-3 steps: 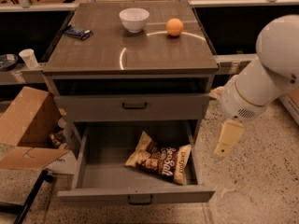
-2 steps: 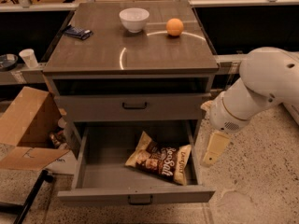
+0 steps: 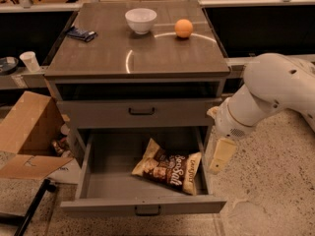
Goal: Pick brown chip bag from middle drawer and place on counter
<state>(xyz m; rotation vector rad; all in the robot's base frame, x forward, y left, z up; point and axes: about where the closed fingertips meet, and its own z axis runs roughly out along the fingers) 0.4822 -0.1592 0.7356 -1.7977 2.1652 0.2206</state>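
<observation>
The brown chip bag (image 3: 170,168) lies flat on the floor of the open middle drawer (image 3: 108,181), right of centre, with its "Sea Salt" lettering facing up. The counter (image 3: 98,53) is the wood-grain cabinet top above, with a pale curved ring mark. My gripper (image 3: 221,156) hangs from the white arm (image 3: 266,95) just outside the drawer's right side, to the right of the bag and a little above it. It holds nothing that I can see.
On the counter stand a white bowl (image 3: 141,20), an orange ball (image 3: 184,28) and a dark small packet (image 3: 81,34). A taller shut drawer front (image 3: 141,112) sits above the open drawer. An open cardboard box (image 3: 27,134) lies on the floor at left.
The arm and gripper have moved down and a little left, still just beside the open drawer's right side. The bag has not moved.
</observation>
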